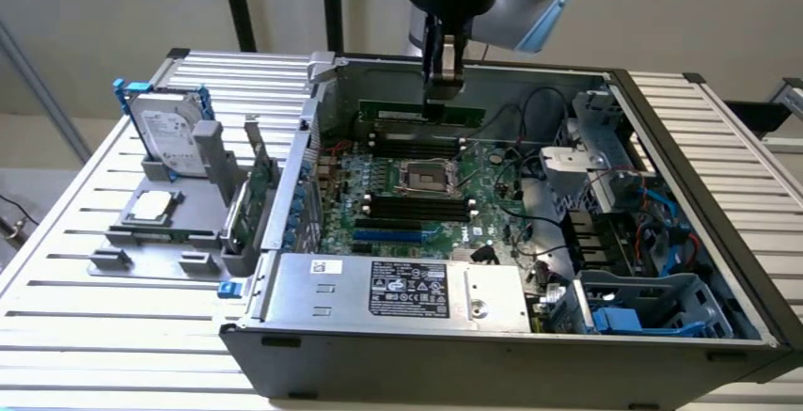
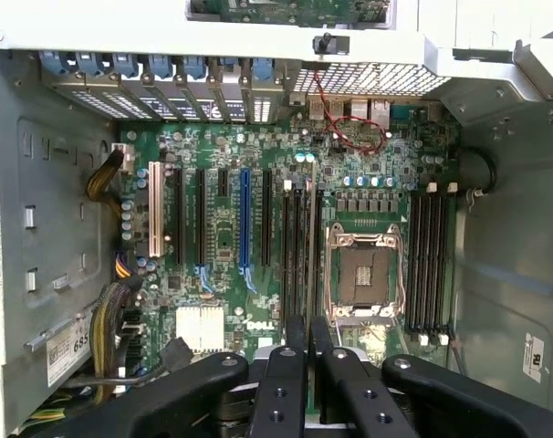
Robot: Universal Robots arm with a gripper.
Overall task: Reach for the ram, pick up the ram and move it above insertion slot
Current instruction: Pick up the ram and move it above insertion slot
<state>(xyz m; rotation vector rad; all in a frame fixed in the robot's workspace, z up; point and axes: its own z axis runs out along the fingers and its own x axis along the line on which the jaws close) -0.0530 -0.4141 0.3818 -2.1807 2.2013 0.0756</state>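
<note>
Nearest us in the exterior view sits the open computer case (image 1: 502, 336), resting on the slatted tabletop (image 1: 113, 336), with the power supply (image 1: 401, 291) along its near wall. Behind that lies the motherboard (image 1: 483, 171), with the square processor socket (image 1: 424, 178) at its middle and banks of black memory sockets on either side of it. Toward the far wall, our hand (image 1: 442, 101) hangs down into the case, closed on the ram (image 1: 422, 114), a green strip held edge-down just above the far bank of sockets.

From the wrist view, the hand (image 2: 308, 342) is pinched tight, and the ram (image 2: 311, 246) runs away from it as a thin edge, in line with the insertion slot (image 2: 299, 251) beside the processor socket (image 2: 363, 276).

We judge the pickup done and the carry near its end: the strip hovers over the slot and is not seated. What matters now is keeping the ram parallel to the socket and level.
</note>
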